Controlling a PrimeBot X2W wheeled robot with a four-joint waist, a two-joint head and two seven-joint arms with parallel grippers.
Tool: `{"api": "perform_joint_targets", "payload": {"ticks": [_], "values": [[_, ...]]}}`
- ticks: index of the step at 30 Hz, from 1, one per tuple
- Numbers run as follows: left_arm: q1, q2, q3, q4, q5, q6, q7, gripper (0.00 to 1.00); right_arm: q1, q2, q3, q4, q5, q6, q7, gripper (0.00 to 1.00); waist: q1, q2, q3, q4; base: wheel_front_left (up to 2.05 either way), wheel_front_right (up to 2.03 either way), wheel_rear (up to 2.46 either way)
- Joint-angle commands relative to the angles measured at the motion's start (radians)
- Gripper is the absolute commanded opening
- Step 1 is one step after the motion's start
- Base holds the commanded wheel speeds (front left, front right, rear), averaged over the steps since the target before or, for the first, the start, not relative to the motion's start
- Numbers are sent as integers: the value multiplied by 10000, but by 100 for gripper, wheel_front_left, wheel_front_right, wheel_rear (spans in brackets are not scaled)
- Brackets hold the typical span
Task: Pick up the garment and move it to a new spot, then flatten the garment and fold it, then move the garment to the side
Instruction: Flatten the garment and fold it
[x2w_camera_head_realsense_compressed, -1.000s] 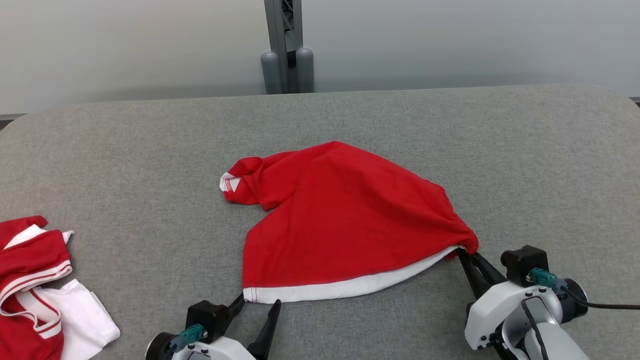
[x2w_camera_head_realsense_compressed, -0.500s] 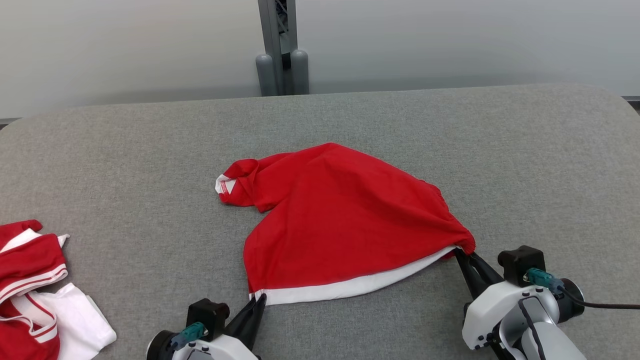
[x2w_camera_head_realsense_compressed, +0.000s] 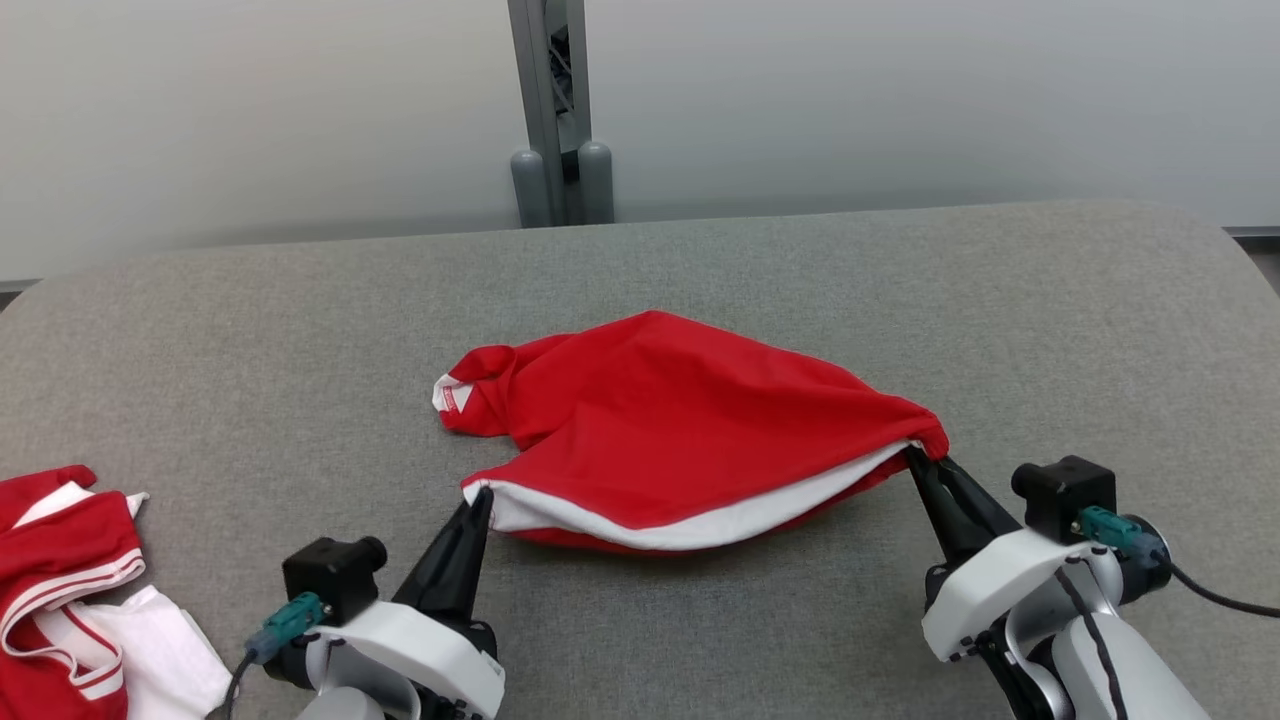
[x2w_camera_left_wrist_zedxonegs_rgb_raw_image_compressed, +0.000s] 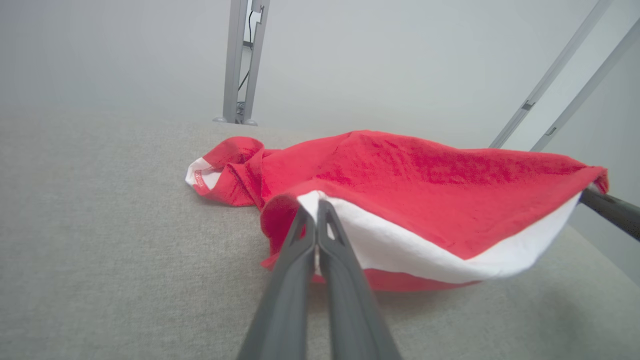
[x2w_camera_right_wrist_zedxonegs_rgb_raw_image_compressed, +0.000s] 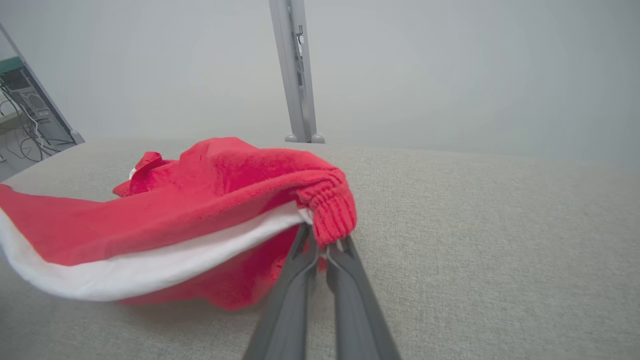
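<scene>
The garment (x2w_camera_head_realsense_compressed: 680, 420) is red with a white band along its near edge and lies mid-table, its near edge lifted off the grey table (x2w_camera_head_realsense_compressed: 900, 280). My left gripper (x2w_camera_head_realsense_compressed: 480, 497) is shut on the garment's near-left corner, its fingers (x2w_camera_left_wrist_zedxonegs_rgb_raw_image_compressed: 300, 250) pinching the white band. My right gripper (x2w_camera_head_realsense_compressed: 915, 458) is shut on the near-right corner, where a red ribbed cuff (x2w_camera_right_wrist_zedxonegs_rgb_raw_image_compressed: 330, 212) bunches over its fingertips (x2w_camera_right_wrist_zedxonegs_rgb_raw_image_compressed: 320, 250). The white band (x2w_camera_left_wrist_zedxonegs_rgb_raw_image_compressed: 450, 250) sags between the two grips. A small folded part with a white tag (x2w_camera_head_realsense_compressed: 455, 395) rests on the table at the far left.
A pile of red and white clothes (x2w_camera_head_realsense_compressed: 70, 590) lies at the table's near-left corner. A grey post (x2w_camera_head_realsense_compressed: 550, 110) stands behind the table's far edge against a pale wall. Bare table lies to the right and beyond the garment.
My left gripper has shut on the garment's near-left corner. Both grippers have lifted the near edge off the table. The head view has shifted slightly.
</scene>
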Motion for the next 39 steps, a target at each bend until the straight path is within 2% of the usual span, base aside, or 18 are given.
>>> {"api": "perform_joint_targets", "payload": {"ticks": [1,7,12,13,18,25,27,31,35,39], "values": [[164,71,383,-572,-249,-132,-49,0,-22,-197,80,-464,252,1,154,0,0,0,-244,-79,0,0,0],[336,335,1251,-2529,-761,-200,-27,0,150,-791,333,-2413,929,1,926,0,0,0,-775,-264,0,0,0],[-78,846,1731,-4217,-1012,8,489,0,167,-1537,455,-4348,1398,1,2143,0,0,0,-1059,-408,0,0,0],[-78,846,1731,-4217,-1012,8,489,0,167,-1537,455,-4348,1398,1,2143,0,0,0,-1059,-408,0,0,0],[-683,1319,2241,-5771,-1376,278,1269,0,-107,-2248,482,-6074,1960,1,3471,0,0,0,-1224,-606,0,0,0],[-1935,1900,2549,-6850,-1308,544,2240,0,-1111,-2741,366,-7364,2662,1,4695,0,0,0,-1202,-828,0,0,0],[-2314,1936,2576,-6870,-1409,611,2512,0,-1494,-2781,401,-7383,2799,1,4927,0,0,0,-1110,-847,0,0,0],[-3372,1951,2589,-5867,-1594,579,3040,0,-2873,-2652,981,-6215,3156,1,5348,0,0,0,-636,-779,0,0,0],[-4834,1826,2469,-4421,-1490,484,3339,0,-4743,-2312,1455,-4266,3200,1,5142,0,0,0,69,-528,0,0,0],[-6772,1672,2380,-2827,-1005,420,3135,0,-6971,-1941,1959,-2153,2788,1,4341,0,0,0,821,-270,0,0,0]]}}
